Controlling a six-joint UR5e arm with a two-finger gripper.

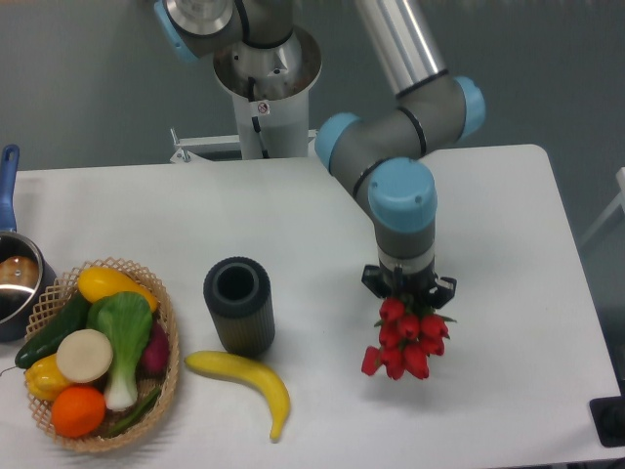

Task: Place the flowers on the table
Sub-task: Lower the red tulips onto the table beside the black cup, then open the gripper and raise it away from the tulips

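Hiding the stems, the hand [407,290] grips the flowers [404,337].

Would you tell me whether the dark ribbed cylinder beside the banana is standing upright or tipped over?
Upright. The dark ribbed cylinder stands on its base on the table, its round open mouth facing up toward the camera, with the banana lying just in front.

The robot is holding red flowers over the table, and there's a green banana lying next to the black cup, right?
Nearly. The banana is yellow, not green, as the camera view shows. The rest holds: the tool holds the red flowers over the white table, and the banana lies beside the black cup.
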